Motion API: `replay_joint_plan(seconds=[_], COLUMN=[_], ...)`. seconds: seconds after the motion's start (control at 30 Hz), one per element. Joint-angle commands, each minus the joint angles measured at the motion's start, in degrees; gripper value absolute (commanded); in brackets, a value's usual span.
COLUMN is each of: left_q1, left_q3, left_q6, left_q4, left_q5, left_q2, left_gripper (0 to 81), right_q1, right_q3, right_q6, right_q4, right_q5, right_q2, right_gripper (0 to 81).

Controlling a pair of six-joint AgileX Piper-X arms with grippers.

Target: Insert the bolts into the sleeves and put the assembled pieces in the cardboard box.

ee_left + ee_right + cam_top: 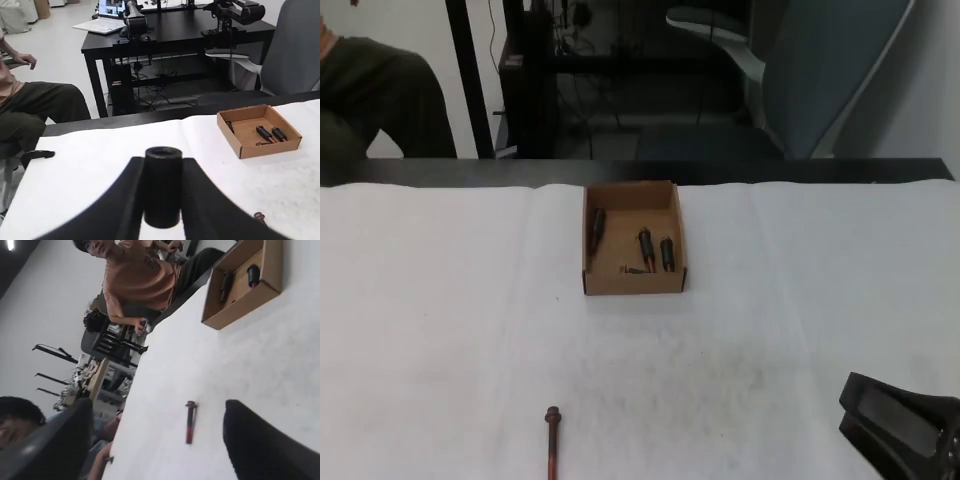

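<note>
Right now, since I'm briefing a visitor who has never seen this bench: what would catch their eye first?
The black sleeve stands out most, held upright in the left gripper close to that arm's wrist camera. On the white cloth, a lone reddish bolt lies near the front edge. Farther back, in the middle, the open cardboard box holds several dark pieces.
</note>
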Motion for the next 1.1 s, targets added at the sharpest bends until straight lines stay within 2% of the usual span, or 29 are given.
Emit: replay_joint_plan(seconds=[0.0, 0.03, 0.13, 0.27, 0.33, 0.47, 0.67, 0.77, 0.93, 1.07], left_q1=[0.12, 0.12, 0.12, 0.12, 0.12, 0.12, 0.12, 0.12, 0.12, 0.12], left_q3=[1.88, 2.73, 5.18, 7.36, 7.96, 8.79, 8.78, 8.78, 8.78, 8.78], left_q6=[-0.44, -0.87, -1.58, -1.70, -1.14, 2.45, 3.81, 3.81, 3.81, 2.24], left_q4=[-0.81, -1.18, -3.53, -7.55, -8.08, -8.01, -7.56, -6.49, -6.28, -6.33], left_q5=[2.76, 3.79, 6.69, 7.12, 7.12, 7.12, 2.21, 2.37, 2.39, 2.55], left_q2=[0.64, 0.64, 0.64, 0.64, 0.64, 0.64, 0.64, 0.64, 0.64, 0.64], left_gripper=[1.8, 1.8, 1.8, 1.8, 1.8, 1.8, 1.8, 1.8, 1.8, 1.8], right_q1=[0.78, 1.41, 3.50, 7.31, 10.05, 16.81, 25.53, 26.78, 27.11, 27.43], right_q3=[-3.27, -4.91, -10.45, -18.06, -21.69, -29.25, -43.92, -51.99, -64.79, -71.59], right_q6=[0.84, -0.40, -5.54, -15.13, -18.26, -21.84, -22.65, -23.24, -23.99, -24.34], right_q4=[-1.22, -0.58, 5.34, 14.51, 16.79, 17.52, 18.77, 23.00, 33.48, 38.84], right_q5=[-3.42, -3.66, 0.49, 1.58, 1.80, 6.16, 9.23, 10.70, 16.86, 18.20], right_q2=[0.08, 0.22, 2.14, 10.41, 17.46, 33.27, 58.97, 69.23, 81.28, 86.88], right_gripper=[58.1, 51.4, 39.8, 39.1, 40.7, 54.9, 57.3, 70.0, 70.0, 70.0])
